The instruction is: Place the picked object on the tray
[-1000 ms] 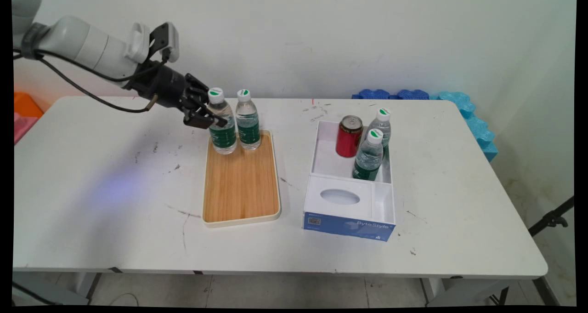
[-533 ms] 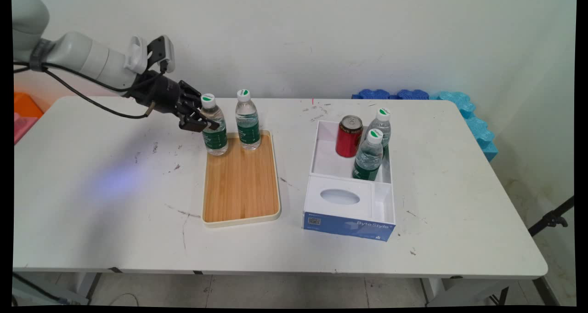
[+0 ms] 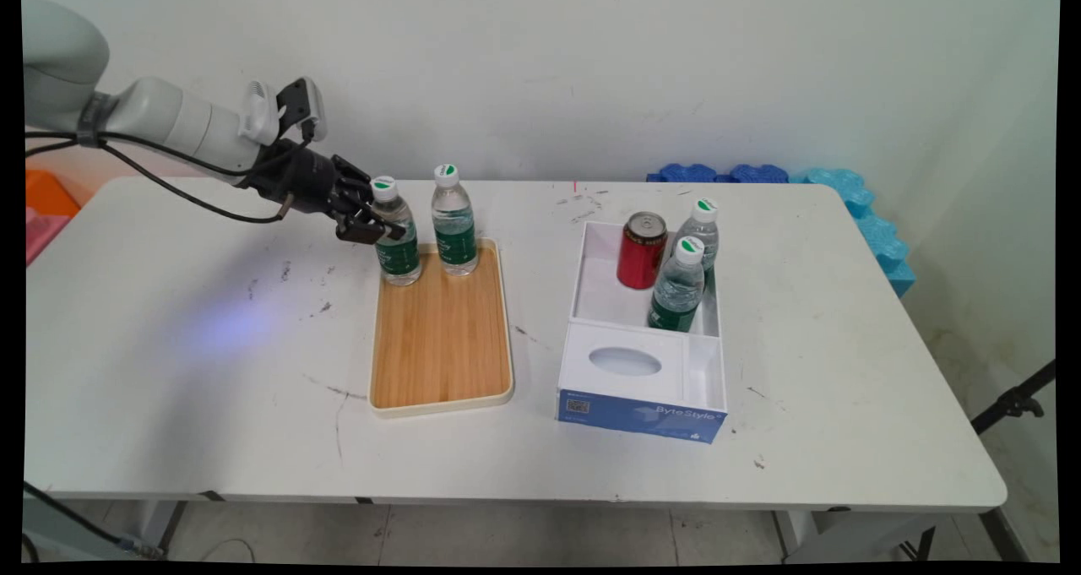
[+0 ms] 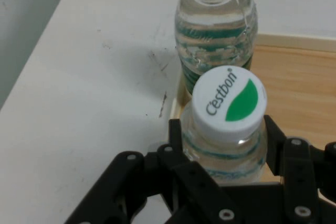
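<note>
My black gripper [image 3: 377,224] is shut on a clear water bottle [image 3: 396,242] with a green label and a white cap. The bottle is upright at the far left corner of the wooden tray [image 3: 441,347]. A second, matching bottle [image 3: 454,220] stands just to its right on the tray, apart from the gripper. In the hand view the held bottle's cap [image 4: 228,103] sits between the two fingers of the gripper [image 4: 224,129], with the second bottle [image 4: 216,24] right behind it and the tray [image 4: 299,77] to the right.
A white and blue box [image 3: 629,393] stands right of the tray, holding a red can [image 3: 641,251] and two more water bottles [image 3: 677,284] [image 3: 702,230]. Blue foam blocks [image 3: 844,191] lie at the table's far right edge. An orange bin [image 3: 46,197] sits off the left edge.
The gripper has carried the held bottle a little left and down, toward the tray's far left corner. The tray itself shifted slightly left.
</note>
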You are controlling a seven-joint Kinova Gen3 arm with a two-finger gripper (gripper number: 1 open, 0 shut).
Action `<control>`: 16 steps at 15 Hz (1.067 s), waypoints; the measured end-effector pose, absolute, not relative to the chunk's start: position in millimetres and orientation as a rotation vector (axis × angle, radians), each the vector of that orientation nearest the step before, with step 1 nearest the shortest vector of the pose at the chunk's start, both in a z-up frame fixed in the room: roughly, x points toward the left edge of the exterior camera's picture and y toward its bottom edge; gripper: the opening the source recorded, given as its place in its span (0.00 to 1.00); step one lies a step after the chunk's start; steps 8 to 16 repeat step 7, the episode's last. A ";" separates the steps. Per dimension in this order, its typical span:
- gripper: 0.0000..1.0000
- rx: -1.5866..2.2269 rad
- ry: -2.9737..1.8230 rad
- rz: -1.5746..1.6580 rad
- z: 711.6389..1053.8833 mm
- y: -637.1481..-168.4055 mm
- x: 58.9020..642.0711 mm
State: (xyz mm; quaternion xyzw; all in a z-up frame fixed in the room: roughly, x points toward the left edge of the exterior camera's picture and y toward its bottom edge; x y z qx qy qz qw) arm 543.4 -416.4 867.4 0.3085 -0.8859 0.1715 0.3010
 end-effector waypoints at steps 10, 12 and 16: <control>1.00 0.839 -2.325 0.454 859.0 -415.6 545.5; 1.00 0.839 -2.325 0.454 859.0 -415.6 545.5; 1.00 0.839 -2.325 0.454 859.0 -415.6 545.5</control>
